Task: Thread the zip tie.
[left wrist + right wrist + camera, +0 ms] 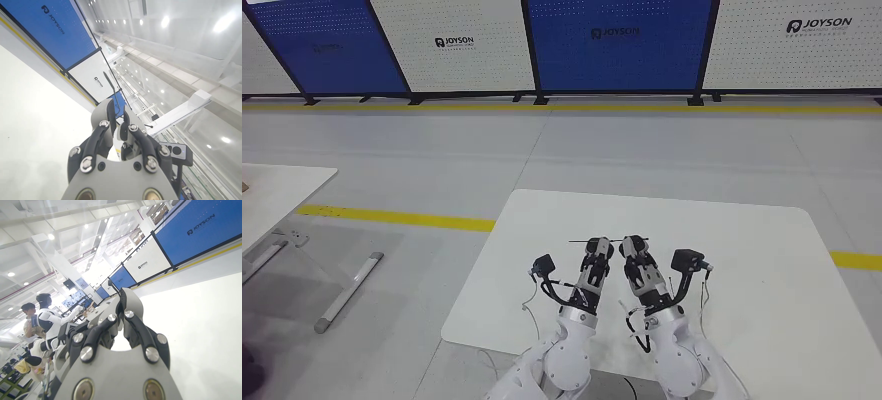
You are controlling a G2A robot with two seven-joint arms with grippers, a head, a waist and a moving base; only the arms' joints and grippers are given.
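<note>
Right gripper (122, 293) is clamping the zip tie (110, 283) just below its head, which is sticking out past the tips. Left gripper (118, 109) is sitting close beside it, and the strap's tapered tail is running up past it. Whether it is actually pinching the strap I cannot tell. Both are hanging above the table (742, 300), so the tie is up in the air between them, not lying on the surface.

Risks, as judged from here:
- The tail is curving rather than running straight, so its tip is likely pointing off-line and could slide past the head's slot instead of entering it.
- The slot's facing is too small to make out. If the head is sitting twisted in the right grip, the tail could be meeting a wall rather than the opening.
- If the left hold is loose, any push could make the strap slip or buckle, and the tie would end up hanging from the right side alone.
- The two grippers are nearly touching, so a small sideways correction could knock them together.

Surface: the table is white, flat and matt, and a dropped black tie would be showing up well on it.

Room: grey floor (662, 150) with a yellow line (392, 216), blue and white partition panels (622, 45) standing behind it, and a second white table (272, 195) at the left edge.
</note>
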